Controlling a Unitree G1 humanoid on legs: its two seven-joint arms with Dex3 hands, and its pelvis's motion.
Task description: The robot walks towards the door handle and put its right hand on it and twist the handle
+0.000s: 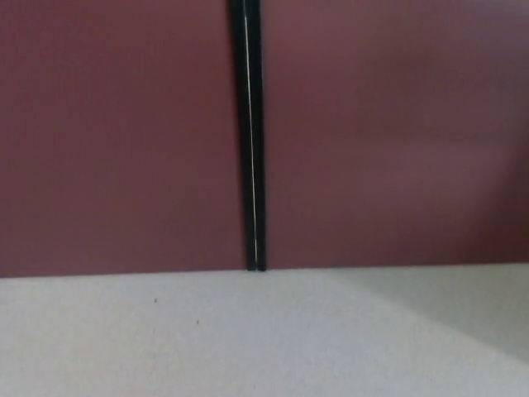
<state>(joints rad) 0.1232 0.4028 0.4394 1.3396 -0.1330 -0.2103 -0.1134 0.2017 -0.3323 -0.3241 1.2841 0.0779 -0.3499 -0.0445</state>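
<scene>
Two dark red door leaves fill the upper part of the head view, the left leaf [116, 141] and the right leaf [388, 141]. A narrow black gap [250, 141] with a thin bright line runs down between them to the floor. No door handle shows in this view. Neither of my hands or arms is in the picture.
Pale grey floor [248, 339] covers the lower part of the view, meeting the doors at a straight line. A faint shadow lies on the floor at the lower right [463, 306].
</scene>
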